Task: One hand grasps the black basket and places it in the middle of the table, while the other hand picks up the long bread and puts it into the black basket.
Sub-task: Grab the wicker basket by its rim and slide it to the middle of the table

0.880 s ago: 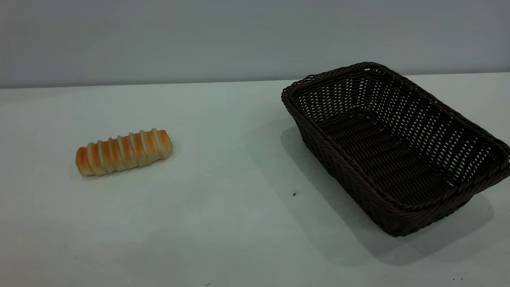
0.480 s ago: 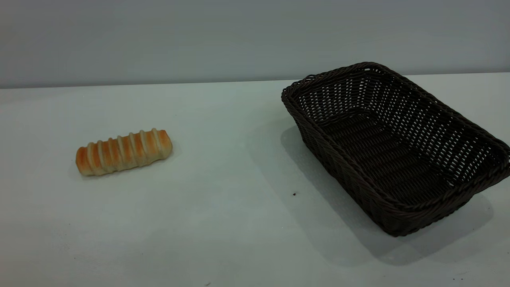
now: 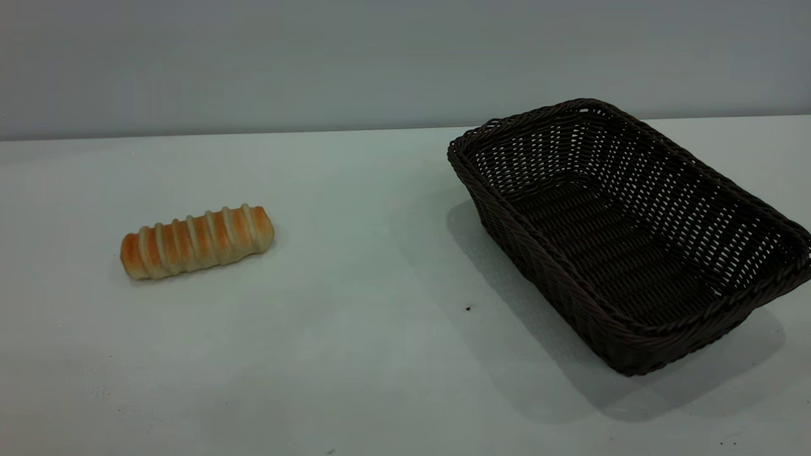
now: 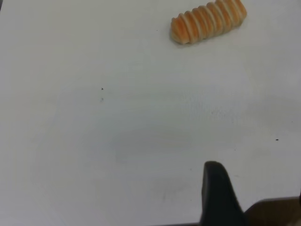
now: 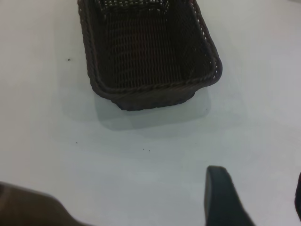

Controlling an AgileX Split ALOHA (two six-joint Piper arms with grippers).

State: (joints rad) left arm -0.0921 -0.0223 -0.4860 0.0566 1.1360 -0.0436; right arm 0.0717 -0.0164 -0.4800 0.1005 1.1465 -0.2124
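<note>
I cannot tell how wide either pincer stands. My left pincer point(image 4: 221, 197) hovers over bare table point(image 3: 380, 354). The long bread point(image 3: 197, 241) lies at 9 o'clock, the empty black basket point(image 3: 624, 234) at 3 o'clock.

- Exterior view: from above, angled down across the table point(image 3: 380, 354), facing the grey back wall point(image 3: 317, 57); the long bread point(image 3: 197, 241) at left, the black basket point(image 3: 624, 234) at right.
- Left wrist view: angled down from above the table, sharing the long bread point(image 4: 208, 21).
- Right wrist view: angled down, nearer, sharing the black basket point(image 5: 148, 56).
</note>
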